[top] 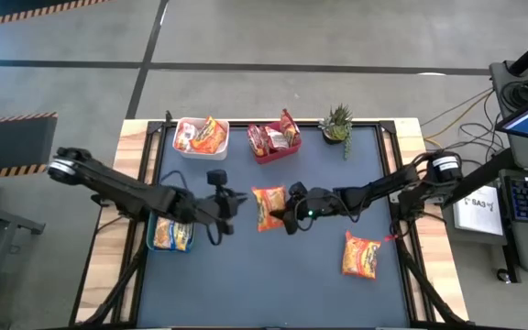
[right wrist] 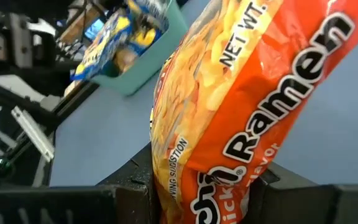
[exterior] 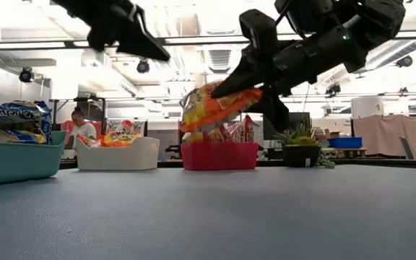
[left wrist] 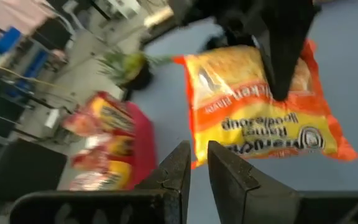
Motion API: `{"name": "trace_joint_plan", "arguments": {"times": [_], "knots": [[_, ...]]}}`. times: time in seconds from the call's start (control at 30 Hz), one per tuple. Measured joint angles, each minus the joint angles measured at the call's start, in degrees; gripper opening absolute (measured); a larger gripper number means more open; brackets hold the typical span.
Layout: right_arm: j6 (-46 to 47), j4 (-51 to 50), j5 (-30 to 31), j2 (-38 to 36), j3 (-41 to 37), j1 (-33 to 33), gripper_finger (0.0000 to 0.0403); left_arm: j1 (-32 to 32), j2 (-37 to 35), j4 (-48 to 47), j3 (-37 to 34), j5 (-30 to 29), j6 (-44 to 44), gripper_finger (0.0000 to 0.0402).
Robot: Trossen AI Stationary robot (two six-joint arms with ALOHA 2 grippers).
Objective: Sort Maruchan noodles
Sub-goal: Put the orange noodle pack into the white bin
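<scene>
Gripping orange packet [top: 269, 207], R gripper [top: 291, 213] raised.

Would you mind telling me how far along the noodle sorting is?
Done: packets sit in the white plastic bin, red plastic bin and teal plastic bin. In hand: the right end effector grips an orange crinkly ramen packet, lifted. Left: another orange packet on the table.

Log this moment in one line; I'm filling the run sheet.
right gripper: shut on orange packet, lifted | left gripper: shut, empty, beside
</scene>
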Motion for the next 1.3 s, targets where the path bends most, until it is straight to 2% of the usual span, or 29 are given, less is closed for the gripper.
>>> {"name": "trace_joint_plan", "arguments": {"times": [0.3, 0.4, 0.57, 0.7, 0.9, 1.3], "knots": [[-2.8, -1.2, -0.1, -0.7, 2.1, -5.6, 0.0121, 7.2, -14.0, 0.2, -4.8, -0.1, 3.4, 0.0038], [-6.0, -4.3, -0.2, -0.6, 6.1, -7.2, 0.0121, 10.3, -17.1, 1.2, -7.1, -0.1, 3.9, 0.0038], [-10.2, -17.2, -0.1, -0.5, 15.3, -11.1, 0.0121, 15.6, -20.9, 2.0, -9.8, -0.3, 5.0, 0.0038], [-11.7, -23.4, 0.0, 0.5, 22.5, -14.5, 0.0121, 19.7, -23.6, 2.4, -12.4, -0.5, 6.7, 0.0038], [-13.6, -29.0, -0.1, 6.6, 33.3, -19.3, 0.0121, 23.9, -27.5, 8.2, -17.4, -0.5, 10.0, 0.0038], [-18.0, -29.0, 3.5, 24.5, 55.0, -23.8, 0.0121, 24.8, -36.5, 8.3, -21.3, -1.8, 9.8, 0.0038]]}}
